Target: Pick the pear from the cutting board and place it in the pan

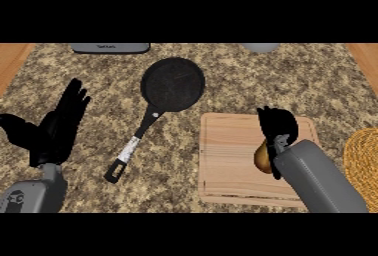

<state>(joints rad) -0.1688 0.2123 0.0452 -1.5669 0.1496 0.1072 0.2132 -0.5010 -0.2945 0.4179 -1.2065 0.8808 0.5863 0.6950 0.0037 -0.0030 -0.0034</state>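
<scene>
A yellow-brown pear [261, 157] lies on the wooden cutting board [229, 155] at the right, partly hidden by my right hand [276, 125]. That hand is over the board with its fingers curled down beside and above the pear; whether they close round it cannot be told. The black pan [173, 83] sits at the middle back of the counter, its handle [131, 150] running toward the front left. My left hand [59, 127] rests open at the left, fingers up, away from the pan.
A grey appliance [111, 48] and a grey round object [260, 47] stand at the back edge. A woven yellow mat [363, 155] lies at the right edge, next to the board. Speckled granite covers the counter between pan and board.
</scene>
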